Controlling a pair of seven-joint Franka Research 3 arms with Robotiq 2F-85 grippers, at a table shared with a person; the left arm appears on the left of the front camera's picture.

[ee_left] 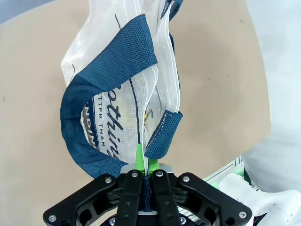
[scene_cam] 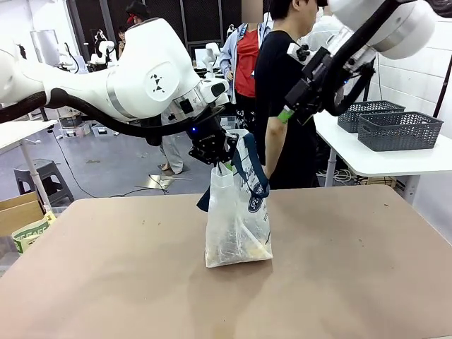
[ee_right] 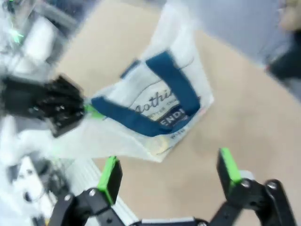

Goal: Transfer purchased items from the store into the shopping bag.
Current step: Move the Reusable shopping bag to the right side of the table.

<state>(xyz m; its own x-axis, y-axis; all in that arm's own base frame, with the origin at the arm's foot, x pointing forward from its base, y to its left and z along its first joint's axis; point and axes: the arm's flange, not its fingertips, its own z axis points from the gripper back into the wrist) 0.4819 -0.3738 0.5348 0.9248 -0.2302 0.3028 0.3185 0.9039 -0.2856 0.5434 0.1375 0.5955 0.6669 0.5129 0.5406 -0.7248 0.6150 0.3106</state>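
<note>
At the middle of the tan table (scene_cam: 106,282), the translucent whitish plastic shopping bag with dark blue handles (scene_cam: 236,219) is held upright, its long axis vertical, by the left gripper (scene_cam: 215,157), clamped on the bag's top edge. To the right, the right gripper (scene_cam: 289,113) hangs raised and wide open, empty, the bag upright below and to the left of it. Grey lattice baskets (scene_cam: 399,129) are seen on a white side table.

The shopping bag (scene_cam: 236,226) is showing translucent white film, dark blue woven handles (ee_left: 106,80), and white lettering; yellowish contents are showing through at its base.
</note>
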